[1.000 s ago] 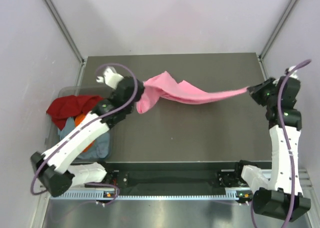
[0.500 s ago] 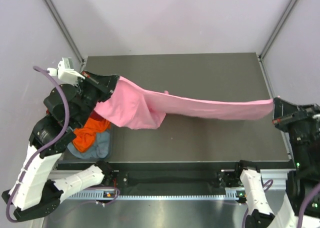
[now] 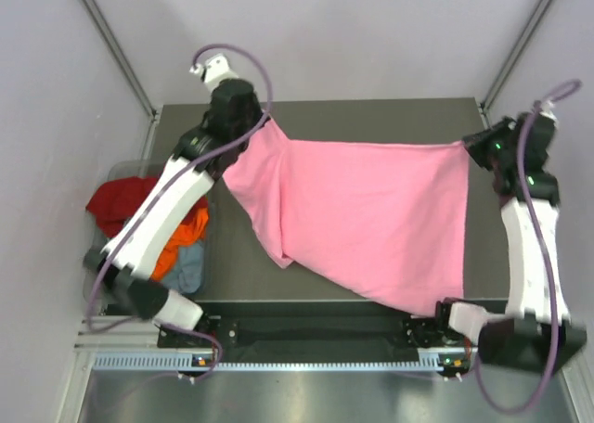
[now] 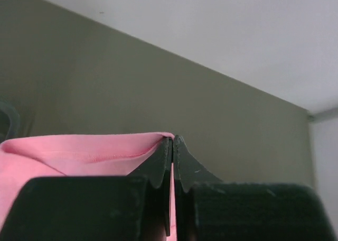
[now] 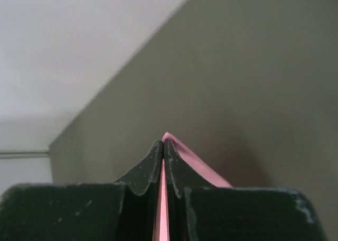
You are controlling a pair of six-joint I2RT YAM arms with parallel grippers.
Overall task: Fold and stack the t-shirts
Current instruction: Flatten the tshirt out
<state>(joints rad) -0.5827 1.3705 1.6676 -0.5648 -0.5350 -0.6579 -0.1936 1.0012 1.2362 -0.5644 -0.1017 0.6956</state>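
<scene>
The bright pink t-shirt (image 3: 371, 210) hangs spread wide between my two grippers over the dark table (image 3: 371, 117), its lower edge reaching the table's near edge. My left gripper (image 3: 264, 126) is shut on its far left corner; the pink cloth (image 4: 79, 151) shows pinched between the jaws (image 4: 172, 140). My right gripper (image 3: 469, 149) is shut on its far right corner; pink cloth (image 5: 195, 164) shows between the jaws (image 5: 163, 143). The dark red t-shirt (image 3: 121, 200), orange t-shirt (image 3: 181, 237) and grey-blue t-shirt (image 3: 190, 270) lie heaped at the left. No neck label shows.
The heap lies in a clear bin (image 3: 116, 173) on the table's left end. Pale walls and metal frame posts (image 3: 111, 43) enclose the table. A rail (image 3: 306, 358) runs along the near edge by the arm bases.
Both grippers moved toward the far edge of the table. The pink t-shirt went from a stretched, bunched band to a broad sheet spread open.
</scene>
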